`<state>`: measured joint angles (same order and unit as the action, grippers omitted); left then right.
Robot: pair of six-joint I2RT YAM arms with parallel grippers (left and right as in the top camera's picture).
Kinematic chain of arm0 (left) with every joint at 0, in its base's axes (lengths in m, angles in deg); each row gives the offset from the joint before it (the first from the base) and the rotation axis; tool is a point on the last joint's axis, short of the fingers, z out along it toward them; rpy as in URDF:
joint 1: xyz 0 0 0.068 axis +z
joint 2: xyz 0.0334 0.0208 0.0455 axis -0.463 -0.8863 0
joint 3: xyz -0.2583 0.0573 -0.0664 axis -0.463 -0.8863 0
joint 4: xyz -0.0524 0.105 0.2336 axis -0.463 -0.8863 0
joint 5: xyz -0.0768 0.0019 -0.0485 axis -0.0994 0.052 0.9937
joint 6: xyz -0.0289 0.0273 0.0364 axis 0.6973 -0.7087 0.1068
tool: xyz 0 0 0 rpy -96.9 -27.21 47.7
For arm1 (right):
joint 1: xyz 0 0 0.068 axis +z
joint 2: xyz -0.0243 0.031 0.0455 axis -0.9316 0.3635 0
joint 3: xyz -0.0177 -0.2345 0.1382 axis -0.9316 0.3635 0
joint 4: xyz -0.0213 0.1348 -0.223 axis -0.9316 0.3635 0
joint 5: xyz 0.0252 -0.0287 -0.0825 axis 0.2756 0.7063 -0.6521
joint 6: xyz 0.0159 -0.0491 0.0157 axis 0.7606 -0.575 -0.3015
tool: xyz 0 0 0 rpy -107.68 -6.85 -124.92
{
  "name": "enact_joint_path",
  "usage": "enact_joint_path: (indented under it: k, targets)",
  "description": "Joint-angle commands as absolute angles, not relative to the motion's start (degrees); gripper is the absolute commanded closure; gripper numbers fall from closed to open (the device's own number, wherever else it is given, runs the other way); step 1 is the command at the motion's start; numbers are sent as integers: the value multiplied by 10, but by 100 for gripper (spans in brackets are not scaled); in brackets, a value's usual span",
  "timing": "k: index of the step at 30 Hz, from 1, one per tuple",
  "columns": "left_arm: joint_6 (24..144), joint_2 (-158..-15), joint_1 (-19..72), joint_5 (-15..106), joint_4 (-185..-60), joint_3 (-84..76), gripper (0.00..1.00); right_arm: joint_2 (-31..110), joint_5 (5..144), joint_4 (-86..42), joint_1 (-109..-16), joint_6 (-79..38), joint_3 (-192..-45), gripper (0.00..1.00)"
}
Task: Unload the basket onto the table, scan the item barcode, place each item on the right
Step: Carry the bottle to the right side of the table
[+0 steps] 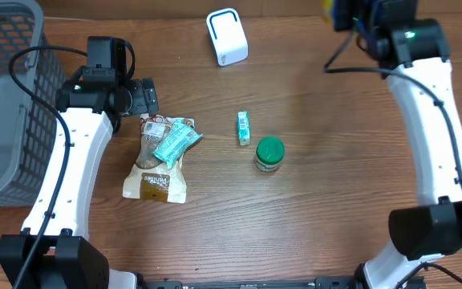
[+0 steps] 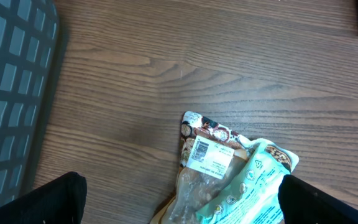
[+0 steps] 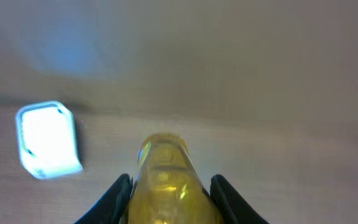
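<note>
Up at the far right of the table, the right gripper (image 3: 170, 185) is closed on a yellow bottle (image 3: 163, 162), its black fingers (image 3: 120, 193) pressed against either side of the smooth, glossy, see-through body. The bottle has a rounded top and is held off the wood. From the wrist camera, a white box (image 3: 47, 146) with rounded corners and a raised rim lies flat on the table to the bottle's left, apart from it. That view is blurred, so no label or barcode can be made out on the bottle.

The left gripper (image 1: 147, 98) stands wide and holds nothing, hovering just beyond the top edge of a crinkled pouch (image 1: 157, 164) of brown and clear film with a white printed label (image 2: 207, 158). A teal foil packet (image 1: 175, 140) lies slantwise across the pouch, touching it. Near the middle of the table (image 1: 335, 201), whose surface is a dark wood grain, a small green carton (image 1: 244, 128) lies flat, and just beside it a squat jar (image 1: 269, 152) with a round green lid stands upright. A grey basket (image 1: 6, 96) of square plastic mesh sits at the left edge
</note>
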<state>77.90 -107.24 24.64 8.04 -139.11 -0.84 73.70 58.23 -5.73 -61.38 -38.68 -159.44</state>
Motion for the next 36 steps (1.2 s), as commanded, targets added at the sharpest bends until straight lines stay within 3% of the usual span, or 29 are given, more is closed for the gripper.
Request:
enact_joint_path:
  k: [1, 15, 36]
  targets:
    - [772, -1068, 249, 73, -1390, -4, 0, 736, 589, -9, -647, -327, -1601, 95]
    - [772, -1068, 249, 73, -1390, -4, 0, 740, 589, 222, -743, -220, -1587, 91]
    - [772, -1068, 249, 73, -1390, -4, 0, 740, 499, 35, -750, -243, -1348, 90]
